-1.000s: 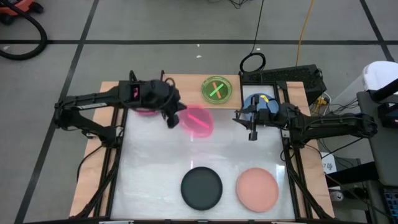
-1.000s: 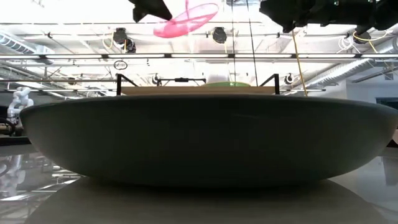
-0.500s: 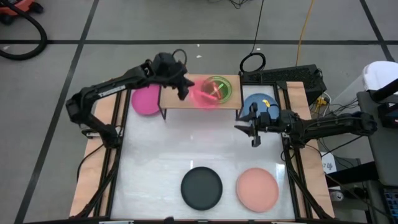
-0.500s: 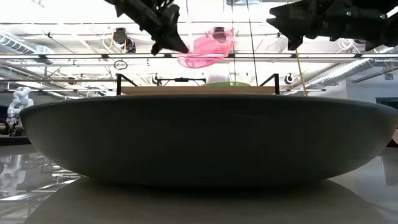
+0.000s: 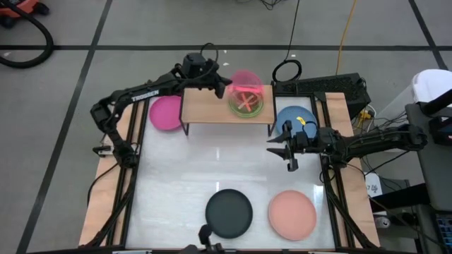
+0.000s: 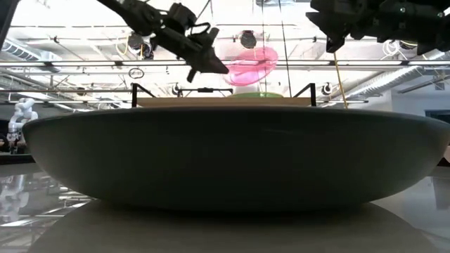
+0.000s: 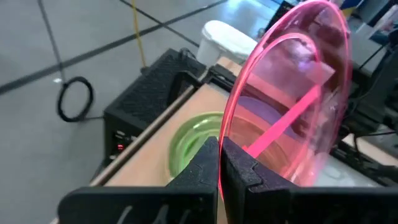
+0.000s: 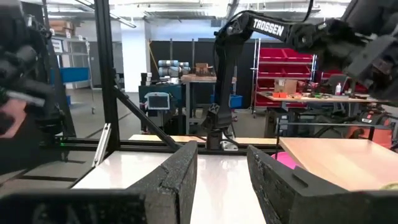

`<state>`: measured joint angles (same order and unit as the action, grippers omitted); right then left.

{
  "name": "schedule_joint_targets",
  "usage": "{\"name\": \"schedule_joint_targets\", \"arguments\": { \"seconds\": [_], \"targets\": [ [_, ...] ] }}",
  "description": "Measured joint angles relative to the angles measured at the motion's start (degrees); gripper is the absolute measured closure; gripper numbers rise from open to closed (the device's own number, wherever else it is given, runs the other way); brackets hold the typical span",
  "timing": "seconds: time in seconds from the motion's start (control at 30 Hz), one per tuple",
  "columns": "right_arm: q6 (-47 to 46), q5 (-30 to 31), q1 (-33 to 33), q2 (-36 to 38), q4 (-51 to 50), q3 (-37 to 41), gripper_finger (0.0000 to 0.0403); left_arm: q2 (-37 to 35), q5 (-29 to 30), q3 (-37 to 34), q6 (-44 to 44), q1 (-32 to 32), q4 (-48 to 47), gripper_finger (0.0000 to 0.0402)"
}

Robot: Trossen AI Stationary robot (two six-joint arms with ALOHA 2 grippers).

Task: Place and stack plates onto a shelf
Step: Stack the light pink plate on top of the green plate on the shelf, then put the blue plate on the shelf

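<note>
The left gripper [image 7: 221, 163], jaws clenched on the rim of the round translucent pink plate [image 5: 246, 80], holds it tilted above the translucent green plate [image 5: 246, 104] on the light-wood shelf [image 5: 208, 107]; the right gripper [image 5: 288, 149] hangs over the glossy white bench [image 5: 183, 176], jaws parted, empty.

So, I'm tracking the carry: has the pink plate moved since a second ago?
Yes. In the high view the pink plate has gone from the white tabletop area up over the shelf, now above the green plate.

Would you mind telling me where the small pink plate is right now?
In the high view, the pink plate is held by the left gripper above the green plate on the right end of the shelf.
</note>
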<state>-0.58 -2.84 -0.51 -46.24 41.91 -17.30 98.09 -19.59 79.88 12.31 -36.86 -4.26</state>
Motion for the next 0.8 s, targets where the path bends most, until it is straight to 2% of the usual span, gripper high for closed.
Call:
{"name": "schedule_joint_targets", "arguments": {
  "seconds": [0.17, 0.47, 0.63, 0.8],
  "targets": [
    [1.86, 0.03, 0.02, 0.0, 0.78, 0.0, 0.028, 2.85, -1.43, -0.02, 2.65, 0.43, 2.28, 0.0387],
    [7.94, 0.06, 0.02, 0.0, 3.89, 0.0, 0.028, 2.26, -0.97, -0.04, 1.97, 1.42, 2.59, 0.0299],
    [11.39, 0.14, 0.02, 0.0, 4.23, 0.0, 0.028, -1.25, -1.58, -0.04, 2.85, 1.41, 1.28, 0.0288],
    [12.72, 3.34, 0.07, 0.0, 4.19, 0.0, 0.028, -9.92, -2.84, -0.07, 0.48, 1.75, 0.69, 0.0287]
  ]
}}
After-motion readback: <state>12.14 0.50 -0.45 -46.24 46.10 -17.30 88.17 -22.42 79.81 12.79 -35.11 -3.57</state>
